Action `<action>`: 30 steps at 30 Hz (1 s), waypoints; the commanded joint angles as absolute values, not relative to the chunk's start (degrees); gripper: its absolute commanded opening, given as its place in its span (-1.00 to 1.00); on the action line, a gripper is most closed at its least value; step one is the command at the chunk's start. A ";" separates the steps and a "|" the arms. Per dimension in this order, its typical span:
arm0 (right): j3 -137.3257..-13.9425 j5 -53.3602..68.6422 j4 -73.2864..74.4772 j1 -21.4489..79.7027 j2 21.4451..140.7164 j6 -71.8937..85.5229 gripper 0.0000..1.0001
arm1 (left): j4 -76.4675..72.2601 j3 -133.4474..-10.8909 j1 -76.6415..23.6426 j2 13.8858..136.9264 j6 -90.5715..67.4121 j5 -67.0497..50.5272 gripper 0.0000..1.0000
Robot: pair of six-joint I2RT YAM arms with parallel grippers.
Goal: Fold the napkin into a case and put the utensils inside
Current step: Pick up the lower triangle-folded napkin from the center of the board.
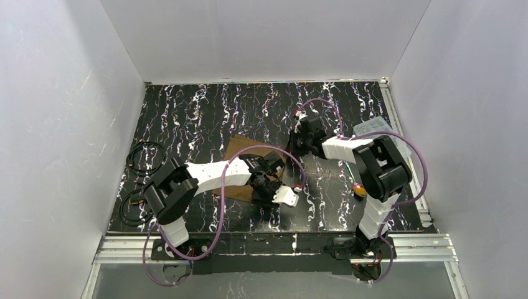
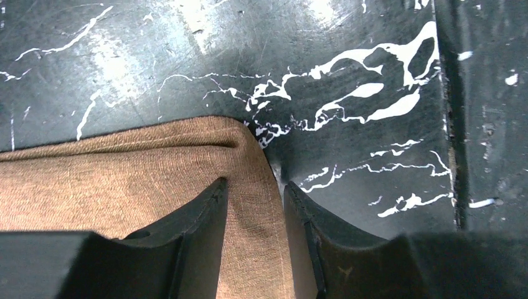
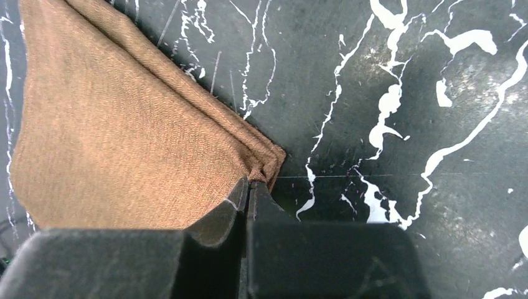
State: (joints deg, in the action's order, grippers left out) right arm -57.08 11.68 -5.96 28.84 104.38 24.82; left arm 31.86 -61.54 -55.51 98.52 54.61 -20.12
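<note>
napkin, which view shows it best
Right wrist: the napkin shows broadly, its layered corner pinched in the right gripper. Left wrist shows one corner between the open fingers of the left gripper; in the top view, the arms hide most.

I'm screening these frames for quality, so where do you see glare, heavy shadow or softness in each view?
Left wrist: white glare patches on the glossy table up top, napkin weave crisp. Right wrist: even light, weave sharp, its fingers a near-black mass. Top external: evenly lit but soft, fine detail lost.
</note>
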 commanded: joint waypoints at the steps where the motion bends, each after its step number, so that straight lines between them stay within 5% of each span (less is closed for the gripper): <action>1: -57.14 9.96 -9.61 28.54 105.58 24.24 -0.86 | 30.98 -62.57 -55.90 100.91 56.60 -19.87 -0.28; 10: -56.06 9.13 -10.46 28.51 106.91 23.72 -0.75 | 29.63 -66.47 -55.94 104.41 56.64 -19.77 -0.35; 16: -54.58 7.21 -9.77 28.54 103.50 22.68 -0.22 | 31.13 -68.42 -55.21 104.82 54.30 -19.25 -0.33; 22: -56.76 4.14 -5.36 28.51 96.01 18.20 0.08 | 42.51 -77.65 -48.72 98.76 47.04 -24.15 0.28; 30: -59.46 0.59 4.00 28.80 87.01 12.18 0.49 | 50.82 -82.13 -35.72 87.05 48.26 -25.65 0.60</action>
